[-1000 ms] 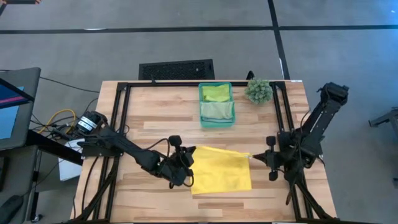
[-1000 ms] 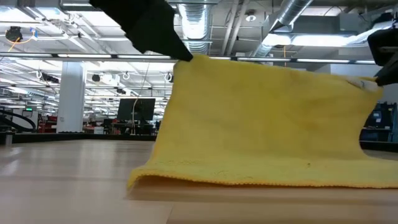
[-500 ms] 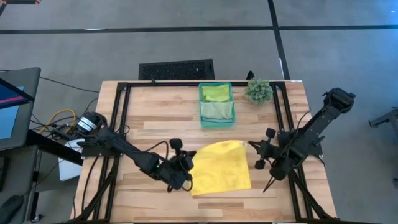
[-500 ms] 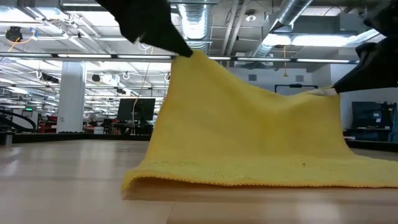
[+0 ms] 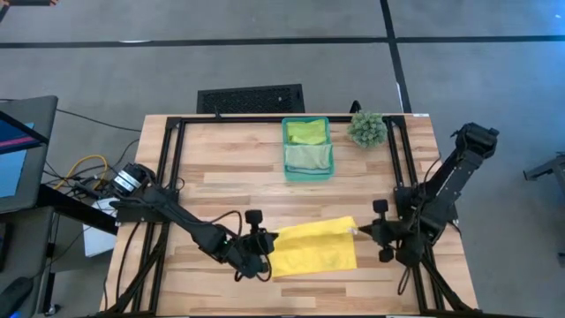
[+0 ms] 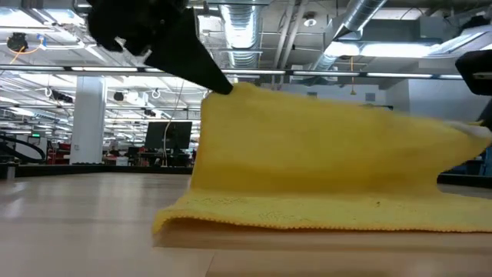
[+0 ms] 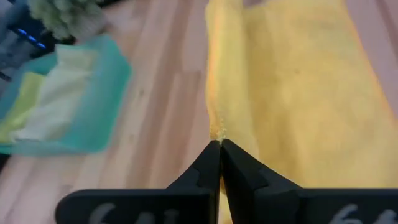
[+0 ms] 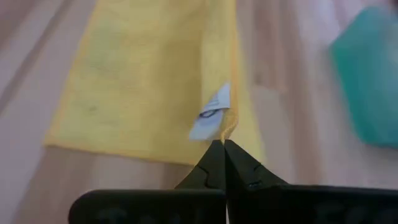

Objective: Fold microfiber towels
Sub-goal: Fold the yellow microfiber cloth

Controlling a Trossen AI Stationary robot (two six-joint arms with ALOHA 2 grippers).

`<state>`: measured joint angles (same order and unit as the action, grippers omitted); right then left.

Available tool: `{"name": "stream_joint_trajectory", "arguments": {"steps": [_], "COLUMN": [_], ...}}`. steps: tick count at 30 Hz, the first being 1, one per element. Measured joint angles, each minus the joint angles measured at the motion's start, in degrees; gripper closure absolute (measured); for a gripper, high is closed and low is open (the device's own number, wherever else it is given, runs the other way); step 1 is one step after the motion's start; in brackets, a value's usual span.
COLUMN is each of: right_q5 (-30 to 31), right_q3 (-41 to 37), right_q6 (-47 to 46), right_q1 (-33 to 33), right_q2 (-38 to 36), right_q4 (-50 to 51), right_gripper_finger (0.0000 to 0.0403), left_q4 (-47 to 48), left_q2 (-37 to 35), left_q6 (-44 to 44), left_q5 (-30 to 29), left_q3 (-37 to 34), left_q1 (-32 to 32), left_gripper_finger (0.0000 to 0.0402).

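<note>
A yellow microfiber towel (image 5: 313, 252) lies near the table's front edge, between my two grippers. Its far edge (image 6: 330, 96) is raised off the wood and its near part (image 6: 307, 219) rests flat on the table. My left gripper (image 5: 267, 241) is shut on the raised edge's left corner. My right gripper (image 5: 357, 231) is shut on its right corner, where a white tag (image 8: 211, 115) hangs. Two green towels, lime (image 5: 306, 132) and pale (image 5: 308, 157), lie in the teal bin (image 5: 286, 150). My left gripper pinches the towel's raised left corner (image 7: 217, 132) between its two fingers. It comes from the table's left, slanting down. The corner is lifted clear, and the cloth slopes from it down to the part lying on the table. My right gripper pinches the raised right corner (image 8: 227, 127) between its two fingers, right beside the white tag. It comes from the table's right, slanting down. That corner is off the table, and the edge runs nearly straight across to the other gripper.
The teal bin stands at the table's far middle, and a small spiky green plant (image 5: 367, 128) is to its right. Bare wood (image 5: 221, 177) lies between the bin and the towel. A black frame (image 5: 168, 177) runs along the table's sides.
Both grippers have carried the raised far edge toward the table's near edge and a little down, over the part that stays on the table. Midway my right gripper swung in toward the far left and the edge sagged; it is now back out and the edge is straighter.
</note>
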<state>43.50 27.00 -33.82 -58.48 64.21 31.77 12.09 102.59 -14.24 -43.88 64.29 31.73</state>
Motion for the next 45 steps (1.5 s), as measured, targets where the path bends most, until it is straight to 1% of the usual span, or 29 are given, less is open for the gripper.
{"name": "stream_joint_trajectory", "arguments": {"steps": [2,5,6,10,17,20,24,25,26,28,30,33,34,36,38,40,41,43,45], "right_q5": [-2.03,-4.79,-6.04,-11.45,-11.55,-11.81,-13.61,-13.11,-11.50,-6.11,1.70,14.83,18.33,21.72,21.05,17.68,16.28,14.00,13.03], "right_q3": [0.04,-0.01,0.08,0.09,1.92,2.14,2.19,2.19,2.16,2.16,2.14,2.14,2.14,2.14,2.14,2.14,2.14,1.99,1.75], "right_q6": [-0.12,0.86,1.50,4.60,5.80,5.81,6.64,6.94,7.20,5.88,2.40,-4.58,-5.65,-5.12,-2.05,-0.11,0.46,0.69,0.84], "right_q1": [-0.15,0.00,0.11,0.11,-1.08,-1.16,-0.74,-0.70,-0.30,0.83,2.62,5.08,5.57,6.25,6.90,7.37,7.44,7.11,6.32], "right_q2": [0.86,2.66,3.57,6.16,7.12,7.53,9.40,10.02,10.42,11.17,11.08,10.41,10.21,9.87,9.68,9.75,9.97,10.56,11.15], "right_q4": [-1.74,-4.92,-6.34,-10.77,-11.85,-13.48,-15.20,-15.10,-14.91,-14.26,-11.11,-6.64,-6.31,-6.55,-8.07,-8.21,-8.23,-8.26,-8.04], "right_gripper_finger": [0.0395,0.0395,0.0395,0.0395,0.0395,0.0395,0.0395,0.0395,0.0395,0.0396,0.0397,0.0397,0.0397,0.0396,0.0396,0.0396,0.0396,0.0396,0.0396], "left_q4": [-2.54,-2.71,-4.07,-4.11,-2.79,-2.81,-2.43,-1.22,0.59,4.34,8.74,12.21,12.70,12.87,12.88,12.86,12.94,12.92,12.78], "left_q2": [1.44,2.55,3.13,3.62,3.58,4.26,5.76,6.06,6.44,6.71,6.68,6.68,6.68,6.68,6.68,6.68,6.68,6.68,7.03], "left_q6": [-0.71,-0.86,-0.86,0.69,4.36,3.03,1.42,1.32,0.97,-2.49,-6.29,-7.65,-7.58,-6.51,-5.19,-4.79,-4.93,-5.31,-5.41], "left_q5": [0.59,2.19,2.98,4.61,3.30,2.51,0.96,-0.40,-3.15,-12.42,-20.02,-28.19,-30.32,-33.26,-36.15,-36.14,-34.31,-28.10,-21.86], "left_q3": [0.20,0.06,0.22,0.52,5.76,6.23,5.27,4.99,4.92,4.93,4.96,4.94,4.94,4.94,4.94,4.94,4.94,4.94,4.94], "left_q1": [0.55,1.11,1.15,1.29,2.95,4.07,5.17,5.41,5.49,5.79,5.35,4.22,3.87,2.65,1.81,0.76,0.51,0.01,-0.03], "left_gripper_finger": [0.0400,0.0400,0.0400,0.0400,0.0400,0.0400,0.0400,0.0400,0.0400,0.0400,0.0400,0.0400,0.0400,0.0400,0.0400,0.0400,0.0400,0.0400,0.0400]}}
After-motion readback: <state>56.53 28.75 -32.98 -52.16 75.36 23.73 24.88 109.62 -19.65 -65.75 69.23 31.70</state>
